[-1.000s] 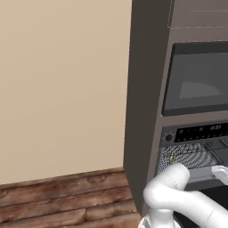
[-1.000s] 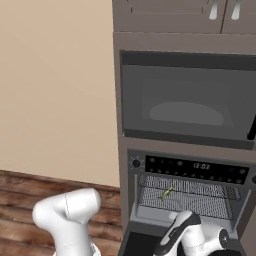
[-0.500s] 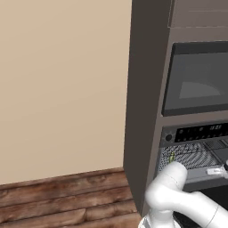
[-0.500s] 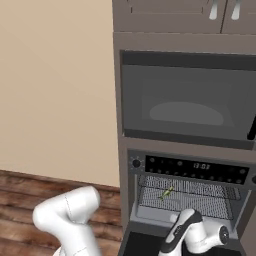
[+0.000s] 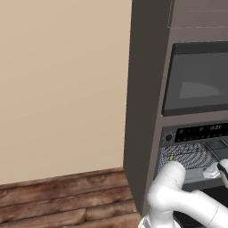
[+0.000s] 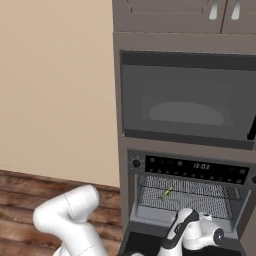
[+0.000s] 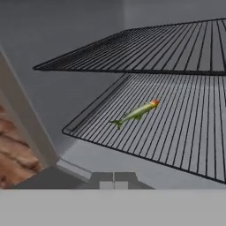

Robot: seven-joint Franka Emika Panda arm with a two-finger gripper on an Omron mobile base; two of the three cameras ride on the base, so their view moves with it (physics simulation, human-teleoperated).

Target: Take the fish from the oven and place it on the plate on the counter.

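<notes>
Inside the oven point(image 6: 185, 195), fish point(image 7: 137, 112) lies on rack point(image 7: 176, 128) — end effector (grip state unclear) apart.

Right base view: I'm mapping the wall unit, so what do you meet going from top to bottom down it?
Upper cabinet doors → microwave → oven control strip → wire rack with the fish on it → the robot's wrist in front of the open oven.
</notes>
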